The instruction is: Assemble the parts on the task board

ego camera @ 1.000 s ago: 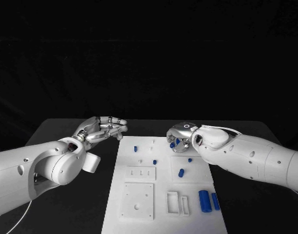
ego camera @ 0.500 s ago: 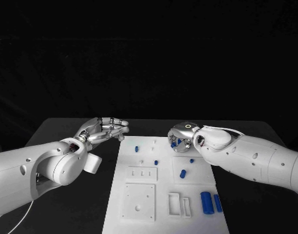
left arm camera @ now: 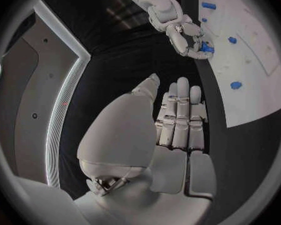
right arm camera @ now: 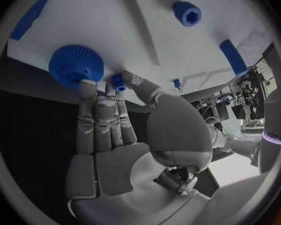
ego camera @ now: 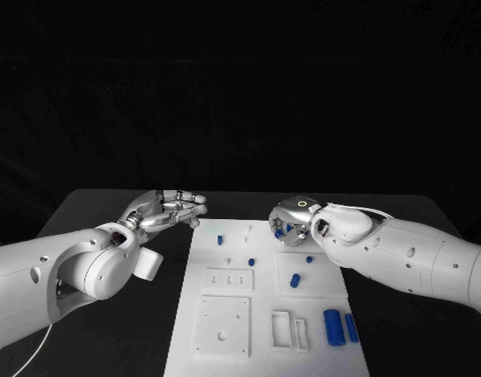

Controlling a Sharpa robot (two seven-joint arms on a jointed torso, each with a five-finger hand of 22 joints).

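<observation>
Our right hand [right arm camera: 125, 150] pinches a small blue peg [right arm camera: 118, 82] between thumb and fingertips, a blue gear [right arm camera: 76, 66] touching its fingertips on the task board [ego camera: 224, 345]. Left hand [left arm camera: 178, 120]: fingers together, empty. We should seat the peg squarely, gently

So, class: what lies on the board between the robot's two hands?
In the head view, two small blue pegs stand between left hand and right hand.

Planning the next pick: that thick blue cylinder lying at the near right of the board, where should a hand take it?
Across its middle, from above. The thick blue cylinder lies flat on the task board, long axis running toward the robot, a thinner blue piece close on its right, so fingers probably fit best straddling its width.
</observation>
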